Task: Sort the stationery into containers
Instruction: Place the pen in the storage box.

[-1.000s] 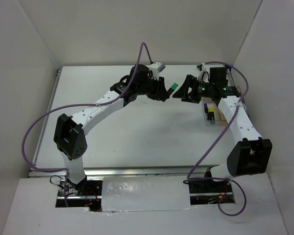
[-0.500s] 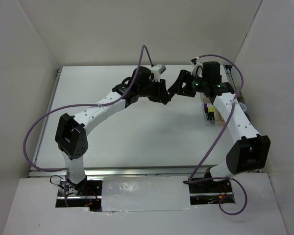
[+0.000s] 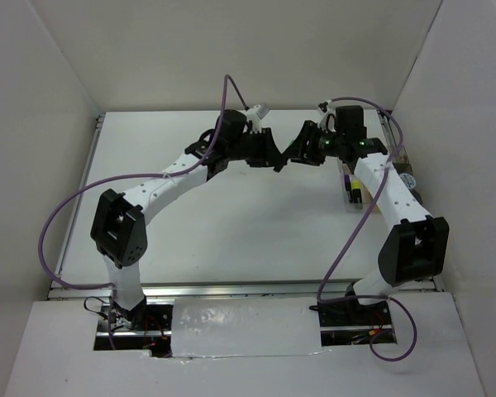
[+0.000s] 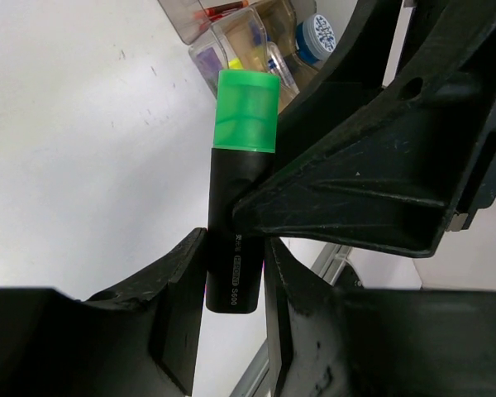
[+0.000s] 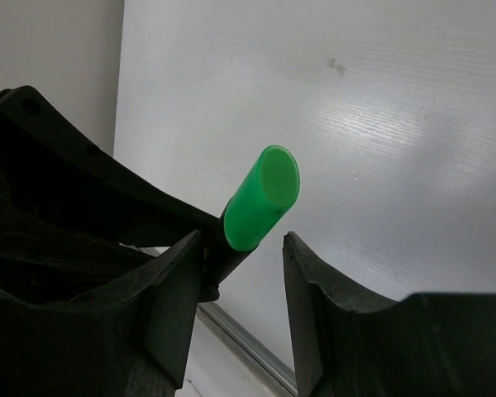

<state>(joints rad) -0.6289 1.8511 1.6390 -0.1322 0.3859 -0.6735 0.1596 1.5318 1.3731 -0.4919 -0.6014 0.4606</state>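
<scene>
White table (image 3: 231, 240) between white panels, top view: the left gripper (image 3: 273, 159) and right gripper (image 3: 296, 152) meet tip to tip toward the far edge at mid-width, and clear containers (image 3: 353, 188) stand at the right edge, apart from both. Left wrist view: the left gripper's two fingers (image 4: 182, 281) are clamped narrowly on the black barrel of one green-capped highlighter (image 4: 246, 112), one right gripper finger touches that barrel, and beyond lie the clustered containers, number unclear, beside one blue-white tape roll (image 4: 317, 33). Right wrist view: the right gripper's two fingers (image 5: 326, 314) stand moderately apart, with the green cap between them and unclamped, nearer the left-of-frame finger.
</scene>
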